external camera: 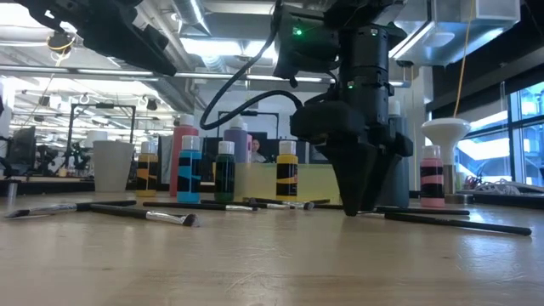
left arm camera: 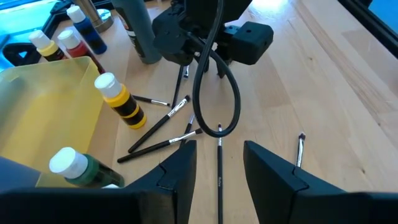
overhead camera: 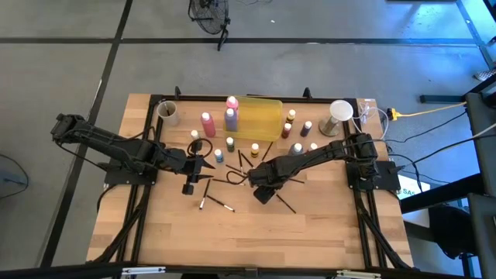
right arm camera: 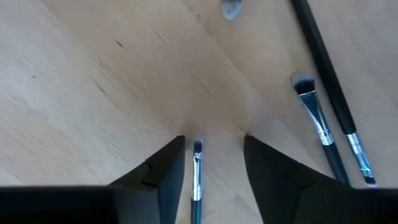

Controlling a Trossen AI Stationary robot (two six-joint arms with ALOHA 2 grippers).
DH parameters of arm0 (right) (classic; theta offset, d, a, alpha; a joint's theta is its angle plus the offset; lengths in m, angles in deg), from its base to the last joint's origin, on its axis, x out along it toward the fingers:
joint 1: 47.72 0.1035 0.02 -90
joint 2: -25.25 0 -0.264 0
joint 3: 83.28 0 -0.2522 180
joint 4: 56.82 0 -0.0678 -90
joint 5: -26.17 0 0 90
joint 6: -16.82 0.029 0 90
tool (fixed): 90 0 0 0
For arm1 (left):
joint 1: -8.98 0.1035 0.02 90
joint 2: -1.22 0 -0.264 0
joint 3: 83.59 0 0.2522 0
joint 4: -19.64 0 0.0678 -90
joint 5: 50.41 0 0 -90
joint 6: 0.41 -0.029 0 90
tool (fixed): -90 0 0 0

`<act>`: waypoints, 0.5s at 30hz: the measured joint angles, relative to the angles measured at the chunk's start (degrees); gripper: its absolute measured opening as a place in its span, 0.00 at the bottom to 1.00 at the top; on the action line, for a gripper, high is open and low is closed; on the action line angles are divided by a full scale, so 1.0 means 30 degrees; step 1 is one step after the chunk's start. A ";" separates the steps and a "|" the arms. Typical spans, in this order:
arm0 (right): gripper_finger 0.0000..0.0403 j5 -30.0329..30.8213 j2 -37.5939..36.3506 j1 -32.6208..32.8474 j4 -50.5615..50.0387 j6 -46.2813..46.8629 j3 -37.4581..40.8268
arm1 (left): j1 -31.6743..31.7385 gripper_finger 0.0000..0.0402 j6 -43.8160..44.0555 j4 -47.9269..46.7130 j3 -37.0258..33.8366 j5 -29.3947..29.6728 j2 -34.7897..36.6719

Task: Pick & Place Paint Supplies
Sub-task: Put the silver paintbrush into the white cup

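Observation:
Thin dark brushes (overhead camera: 221, 203) lie scattered on the wooden table (overhead camera: 155, 232) between my two grippers. My right gripper (right arm camera: 214, 137) points straight down with its tips close to the table. It is open, and one brush (right arm camera: 196, 180) lies in the gap, nearer one finger, with space on both sides. From the side, the same right gripper (external camera: 357, 208) stands among the brushes. My left gripper (left arm camera: 219, 144) hangs open above the table, over another brush (left arm camera: 219, 174). Tall pink (overhead camera: 207, 124) and purple (overhead camera: 231, 118) bottles and small white-capped bottles (overhead camera: 230, 144) stand upright by the yellow tray (overhead camera: 263, 116).
Pale cups stand at the far left (overhead camera: 168, 112) and far right (overhead camera: 339, 111). More small bottles (overhead camera: 297, 147) stand right of the tray. Two brushes (right arm camera: 317, 118) lie just beside my right gripper. The near half of the table is bare wood.

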 joint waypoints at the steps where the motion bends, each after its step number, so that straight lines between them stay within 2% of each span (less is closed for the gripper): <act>1: 0.38 0.0003 0.0000 0.0000 -0.0006 -0.0033 0.0000 | -0.0002 0.32 0.0016 0.0000 0.0000 0.0000 0.0000; 10: 0.27 0.0087 0.0000 0.0000 -0.0093 -0.0183 0.0015 | -0.0002 0.32 0.0320 -0.0006 0.0000 0.0002 0.0000; 15: 0.18 0.0032 0.0000 0.0000 -0.0142 -0.0836 0.0007 | -0.0002 0.32 0.0425 -0.0082 0.0000 0.0000 -0.0002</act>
